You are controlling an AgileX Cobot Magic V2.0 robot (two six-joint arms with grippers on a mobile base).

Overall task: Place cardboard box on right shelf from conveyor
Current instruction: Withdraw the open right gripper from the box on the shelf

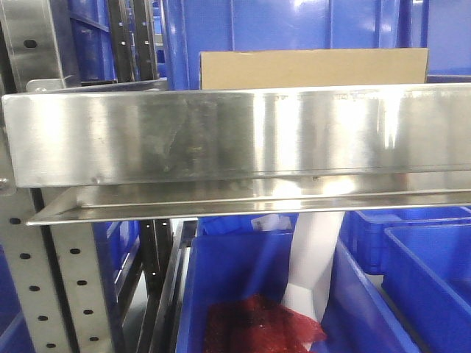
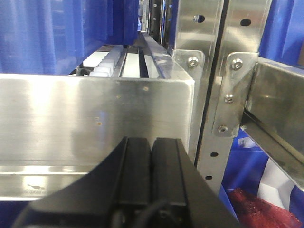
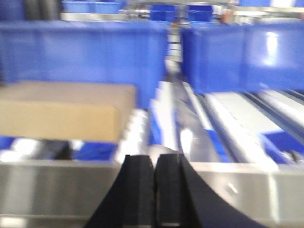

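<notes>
The cardboard box (image 1: pixel 313 68) sits on the right shelf (image 1: pixel 235 136), behind its front lip, at ten o'clock from the right gripper. The left gripper (image 2: pixel 152 156) and, though blurred, seemingly the right gripper (image 3: pixel 154 173) are pressed together, empty.

The steel lip of the right shelf (image 1: pixel 235 132) is hiding the lower part of the cardboard box (image 1: pixel 313 68). The right wrist view is smearing with blur, so the box edges, up and left of the right gripper (image 3: pixel 154 190), are reading soft. The bodies of both grippers, including the left gripper (image 2: pixel 151 175), are running off the bottom edges.
</notes>
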